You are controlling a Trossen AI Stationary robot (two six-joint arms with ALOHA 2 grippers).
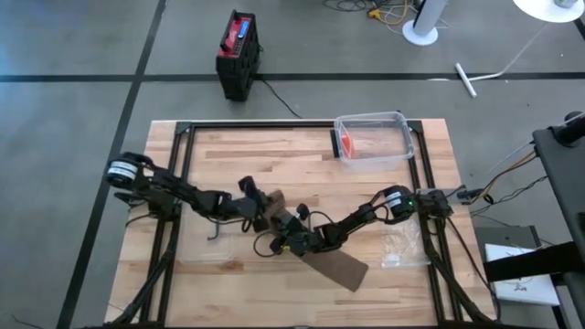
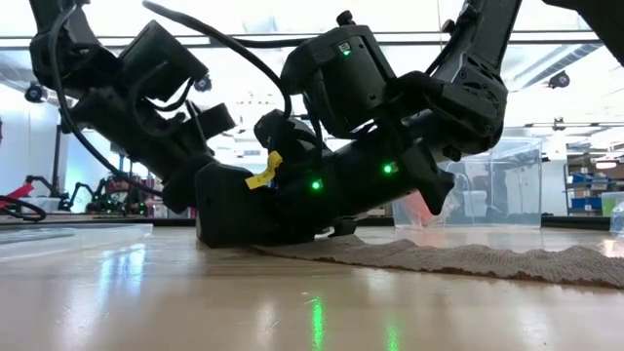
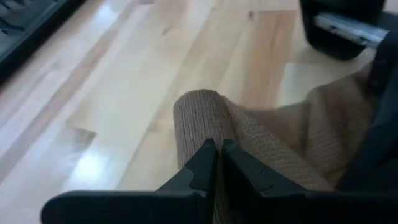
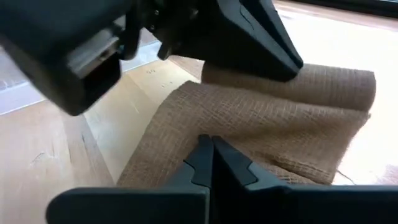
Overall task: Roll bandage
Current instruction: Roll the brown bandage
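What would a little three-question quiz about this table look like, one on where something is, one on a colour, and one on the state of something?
1. Where does the clear plastic box stand?
A. at the table's far edge, on the right arm's side
B. between the two grippers
C. on the floor

2. What colour is the woven bandage strip?
A. white
B. brown
C. blue

3. How is the bandage lying?
A. fully rolled up
B. wholly flat
C. rolled at one end, the rest spread flat

Answers:
1. A, the high view shows it by the far rim of the wooden table, on the right.
2. B, its tan-brown weave shows in both wrist views.
3. C, the left wrist view shows a rolled end at the shut left gripper, while the shut right gripper meets the flat part.
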